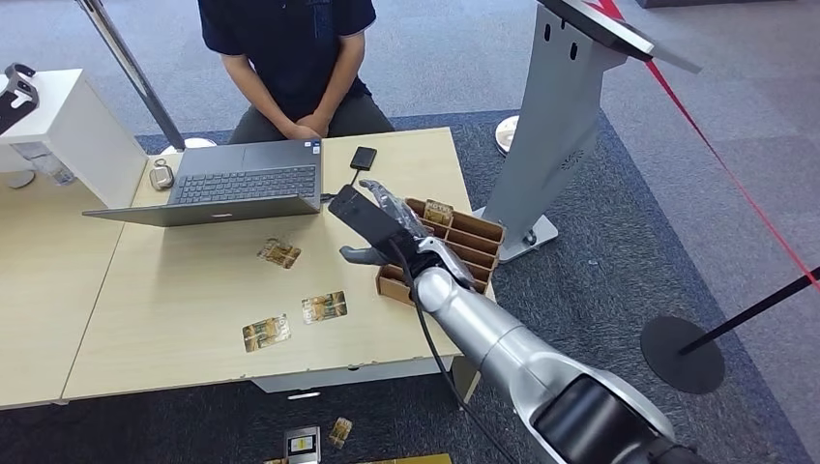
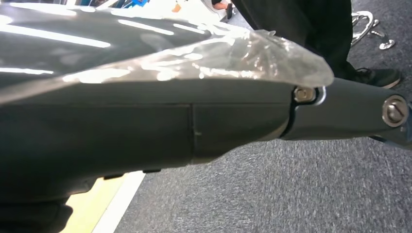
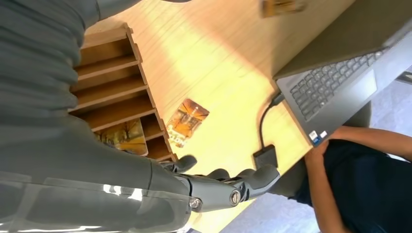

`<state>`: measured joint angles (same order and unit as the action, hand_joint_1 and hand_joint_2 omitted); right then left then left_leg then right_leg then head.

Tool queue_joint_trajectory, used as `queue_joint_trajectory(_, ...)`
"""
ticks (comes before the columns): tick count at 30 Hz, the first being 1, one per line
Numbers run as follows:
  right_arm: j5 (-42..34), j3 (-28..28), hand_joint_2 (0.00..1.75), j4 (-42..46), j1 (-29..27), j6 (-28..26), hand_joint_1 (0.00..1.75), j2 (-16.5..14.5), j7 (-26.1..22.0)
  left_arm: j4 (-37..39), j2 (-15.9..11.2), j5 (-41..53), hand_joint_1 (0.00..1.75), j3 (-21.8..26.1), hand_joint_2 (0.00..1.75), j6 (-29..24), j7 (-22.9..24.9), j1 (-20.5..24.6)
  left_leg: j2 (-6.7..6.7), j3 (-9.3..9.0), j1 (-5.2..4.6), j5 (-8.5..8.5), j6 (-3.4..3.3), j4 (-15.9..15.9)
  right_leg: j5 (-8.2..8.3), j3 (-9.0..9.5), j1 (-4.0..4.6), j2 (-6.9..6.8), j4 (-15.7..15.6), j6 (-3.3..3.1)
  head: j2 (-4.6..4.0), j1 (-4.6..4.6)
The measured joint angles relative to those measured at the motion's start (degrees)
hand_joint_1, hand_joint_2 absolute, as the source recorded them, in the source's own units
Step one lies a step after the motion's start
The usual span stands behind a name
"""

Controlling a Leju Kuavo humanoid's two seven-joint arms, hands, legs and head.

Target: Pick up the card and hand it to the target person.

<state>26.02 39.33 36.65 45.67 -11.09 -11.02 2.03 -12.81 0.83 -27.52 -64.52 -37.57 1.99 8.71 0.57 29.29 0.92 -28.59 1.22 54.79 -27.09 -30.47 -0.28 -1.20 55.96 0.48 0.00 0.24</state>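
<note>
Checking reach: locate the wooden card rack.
Head view: the wooden card rack sits at the table's right edge, right of the laptop, partly under the right hand.

Table [image 1: 193, 290]: pale wood, light grain. Cards [image 1: 324, 307]: golden-brown print with white edging; same pattern on the card in the slotted box [image 1: 439, 212]. Slotted box [image 1: 474, 242]: brown wood. Laptop [image 1: 227, 184]: dark grey, black keys. Right hand [image 1: 387, 237]: grey and black; arm silver. Person's shirt [image 1: 285, 39]: dark navy. Carpet [image 1: 600, 242]: blue-grey. Stand [image 1: 561, 126]: light grey. Barrier tape [image 1: 716, 155]: red.
</note>
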Motion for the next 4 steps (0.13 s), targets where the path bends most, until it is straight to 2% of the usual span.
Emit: queue_joint_trajectory(4,0.0,0.0,1.75,-0.6,-0.2,-1.7,0.00,-0.1,-1.1,0.0,0.0,-0.4,0.00,0.0,0.00,-0.1,0.0,-0.1,0.01,0.00,0.00,0.00,0.00,0.0,0.00,-0.01,0.00,0.00,0.0,0.00,0.00,-0.01)
